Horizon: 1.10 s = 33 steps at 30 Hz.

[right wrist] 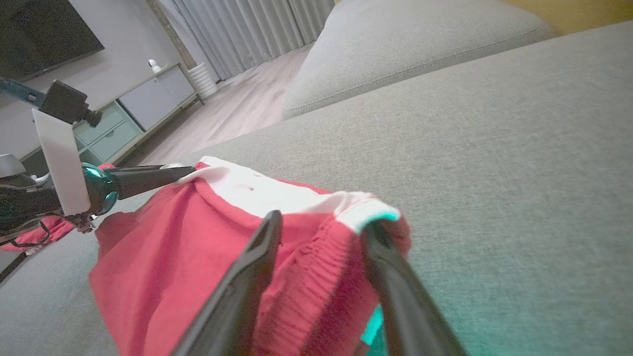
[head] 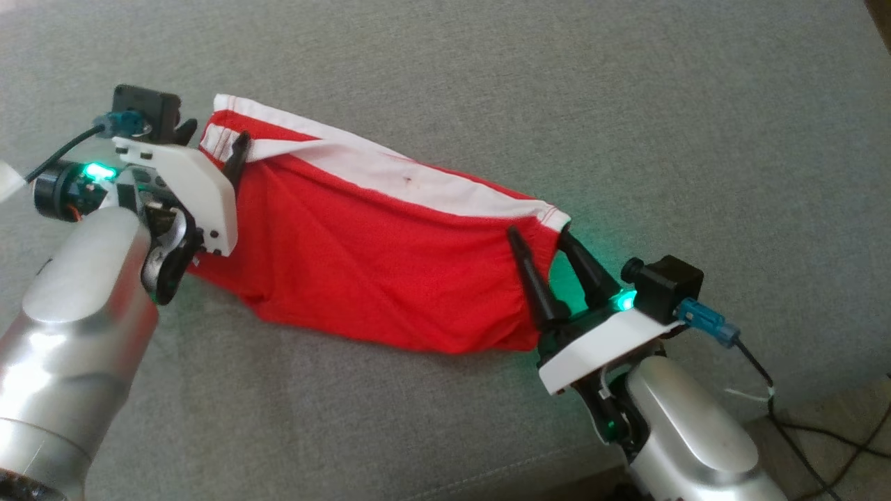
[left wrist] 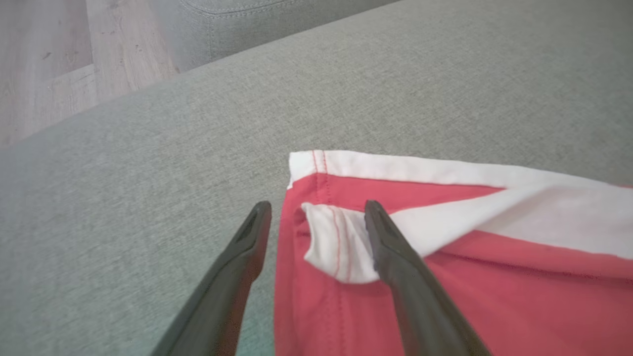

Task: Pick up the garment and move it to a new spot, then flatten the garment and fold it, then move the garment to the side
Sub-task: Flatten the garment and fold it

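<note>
We see the red garment (head: 362,257), white-banded, lying across the middle of the grey sofa seat (head: 626,104). Our left gripper (left wrist: 317,204) stands with its fingers apart astride the garment's left corner. Our right gripper (head: 537,233), also apart, straddles the bunched right corner. Our left arm hides part of the garment's left end.
</note>
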### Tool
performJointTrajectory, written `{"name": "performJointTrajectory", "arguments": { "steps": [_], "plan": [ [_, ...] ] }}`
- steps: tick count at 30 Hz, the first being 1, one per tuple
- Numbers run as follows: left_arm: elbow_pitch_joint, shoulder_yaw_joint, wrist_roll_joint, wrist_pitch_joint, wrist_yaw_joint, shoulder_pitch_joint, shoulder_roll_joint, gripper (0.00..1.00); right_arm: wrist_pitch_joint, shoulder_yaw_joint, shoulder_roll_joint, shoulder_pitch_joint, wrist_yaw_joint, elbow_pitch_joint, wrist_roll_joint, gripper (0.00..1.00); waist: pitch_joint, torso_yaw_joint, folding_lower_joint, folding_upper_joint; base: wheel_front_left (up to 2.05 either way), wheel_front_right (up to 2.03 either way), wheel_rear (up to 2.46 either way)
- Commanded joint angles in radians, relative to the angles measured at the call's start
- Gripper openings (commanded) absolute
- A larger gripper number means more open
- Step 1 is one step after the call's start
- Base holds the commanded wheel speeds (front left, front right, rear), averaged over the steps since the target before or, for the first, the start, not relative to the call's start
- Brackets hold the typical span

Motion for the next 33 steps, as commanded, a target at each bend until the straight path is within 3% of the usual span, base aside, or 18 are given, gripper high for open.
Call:
{"name": "performJointTrajectory", "arguments": {
  "steps": [1,6,17,33],
  "plan": [
    [-0.013,0.047,-0.003,-0.017,-0.002,-0.061,0.029,1.0,-0.015,0.024,0.001,-0.019,0.008,-0.024,0.01,1.0,-0.003,0.006,0.0,0.0,0.0,0.0,0.0],
    [-0.007,0.052,-0.014,-0.053,-0.016,-0.067,0.024,1.0,-0.025,0.022,0.001,-0.016,0.008,-0.03,-0.001,1.0,-0.023,0.026,0.0,0.0,0.0,0.0,0.0],
    [-0.09,0.075,-0.065,-0.103,-0.025,0.024,0.054,1.0,-0.015,-0.103,0.001,0.084,0.008,-0.132,-0.092,1.0,-0.105,0.07,0.0,0.0,0.0,0.0,0.0],
    [-0.153,0.088,-0.121,-0.175,0.078,0.261,0.014,1.0,0.09,-0.252,0.001,0.231,0.008,-0.342,-0.195,1.0,-0.079,0.088,0.0,0.0,0.0,0.0,0.0]
  ]
}}
